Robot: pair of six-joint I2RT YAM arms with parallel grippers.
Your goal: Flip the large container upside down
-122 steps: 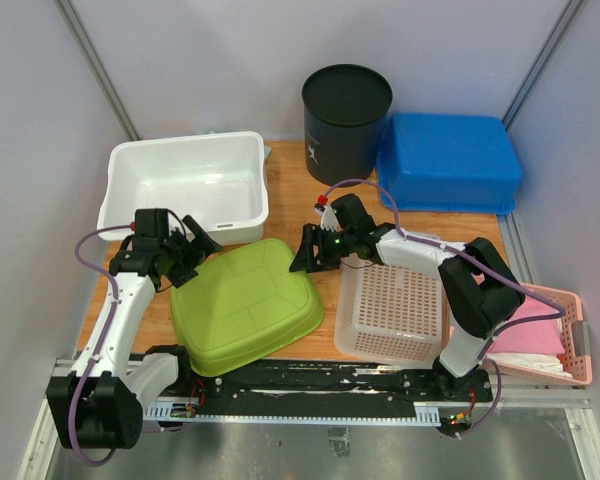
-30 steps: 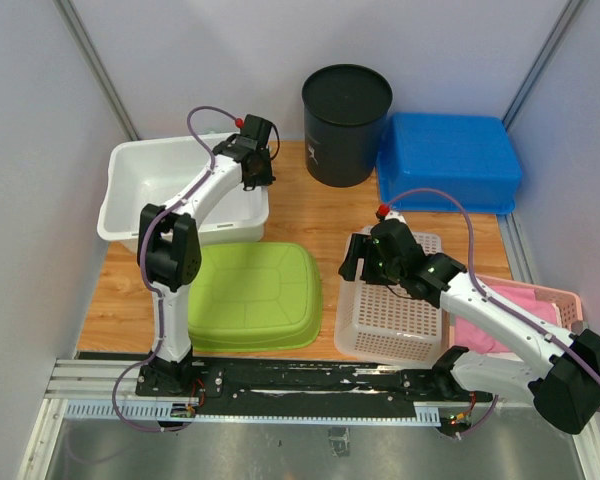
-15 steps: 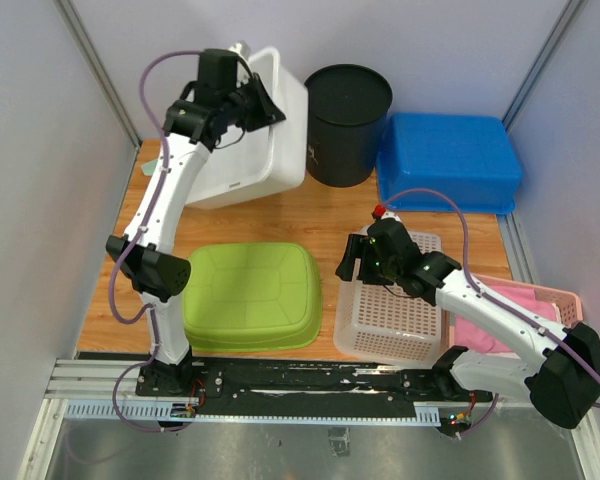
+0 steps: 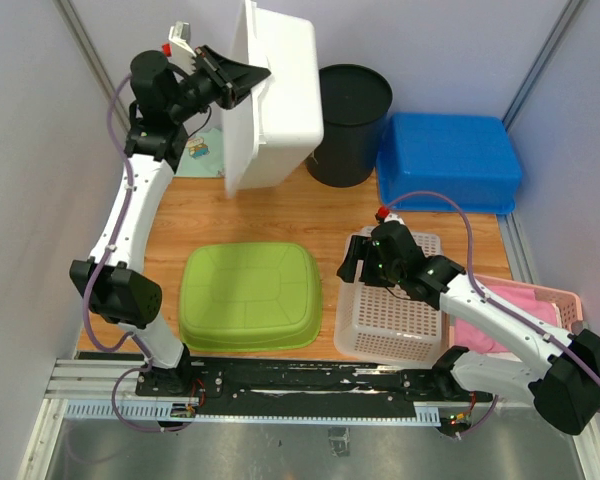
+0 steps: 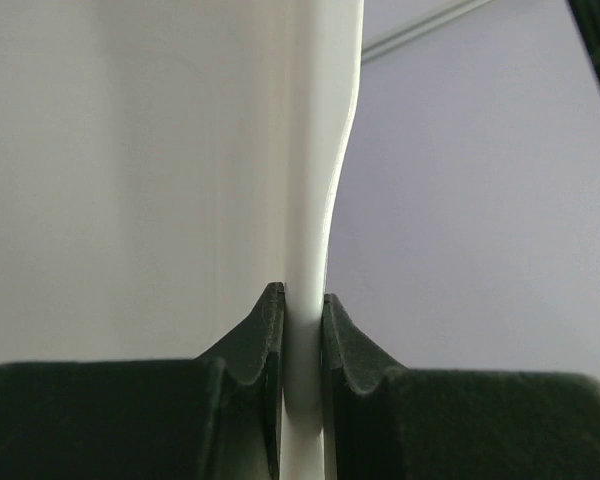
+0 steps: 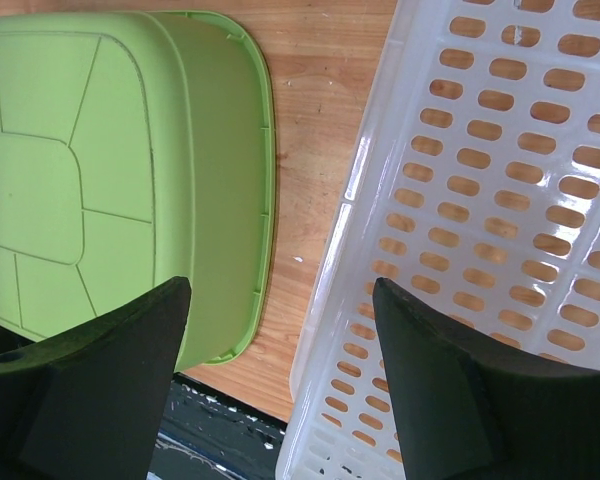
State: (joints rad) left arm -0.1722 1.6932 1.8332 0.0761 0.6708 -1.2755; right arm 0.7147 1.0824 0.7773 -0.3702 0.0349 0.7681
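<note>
Right now my left gripper is clamped on the rim of the white container. It stands tipped on edge at the back of the tabletop, opening facing left, just beside the black bin. I judge the flip about half done. Next I'd roll it past vertical until the opening faces the tabletop, then let go. My right gripper hangs open over the gap between the green tub and the basket.

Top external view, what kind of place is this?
Probably a robot test cell: left arm and right arm bolted to a metal rail, plain panel walls, plastic bins like the blue tub.
</note>
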